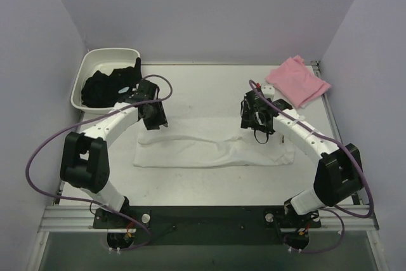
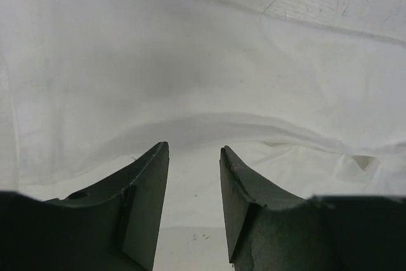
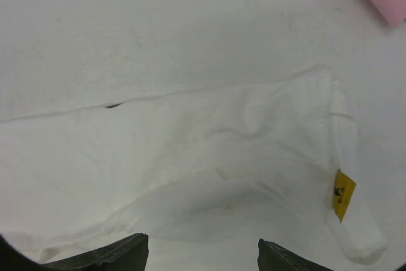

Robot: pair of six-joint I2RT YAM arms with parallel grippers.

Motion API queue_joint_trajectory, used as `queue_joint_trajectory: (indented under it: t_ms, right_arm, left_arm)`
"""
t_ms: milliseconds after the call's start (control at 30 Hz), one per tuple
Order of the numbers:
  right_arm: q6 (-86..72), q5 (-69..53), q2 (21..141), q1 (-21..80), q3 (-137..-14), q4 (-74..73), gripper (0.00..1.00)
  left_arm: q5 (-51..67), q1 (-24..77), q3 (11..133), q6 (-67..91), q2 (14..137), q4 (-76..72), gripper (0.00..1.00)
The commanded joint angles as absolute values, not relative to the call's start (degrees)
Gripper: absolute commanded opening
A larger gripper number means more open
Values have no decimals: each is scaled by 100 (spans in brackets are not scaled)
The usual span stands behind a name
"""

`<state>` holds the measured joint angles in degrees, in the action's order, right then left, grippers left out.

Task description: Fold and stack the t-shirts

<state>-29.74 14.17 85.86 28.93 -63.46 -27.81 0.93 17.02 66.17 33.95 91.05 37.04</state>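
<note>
Worktop: carries every item below.
Spread t-shirt: flat across the middle of the worktop, long side running left to right, between the two arms.
Tag: on the right end of the spread t-shirt.
Folded t-shirt: far right corner, well apart from the spread t-shirt.
Tub: far left corner.
Clothes: inside the tub.
Left tool: over the spread t-shirt's far left corner, near the tub.
Right tool: over its far edge, toward the right end.
</note>
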Motion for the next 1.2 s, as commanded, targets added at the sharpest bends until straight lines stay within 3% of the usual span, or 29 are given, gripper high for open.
queue_joint_trajectory:
  t_ms: [0, 333, 833, 1167]
  right_arm:
    - [-2786, 1459, 8315, 2514, -6513, -2935, 68]
    - [-2751, 1275, 8332, 2417, -6320, -2883, 68]
    - [-2883, 1265, 8420, 2417, -6117, -2751, 68]
    - [-3111, 600, 9026, 1373, -6355, -2339, 68]
  left_arm:
    - [44, 1872, 7189, 3366, 9842, 3348, 48]
    - [44, 2074, 7102, 3437, 10240, 3436, 46]
    - [-132, 2101, 5661, 3401, 8949, 3559, 46]
    - [-325, 2048, 5792, 3375, 8297, 3911, 46]
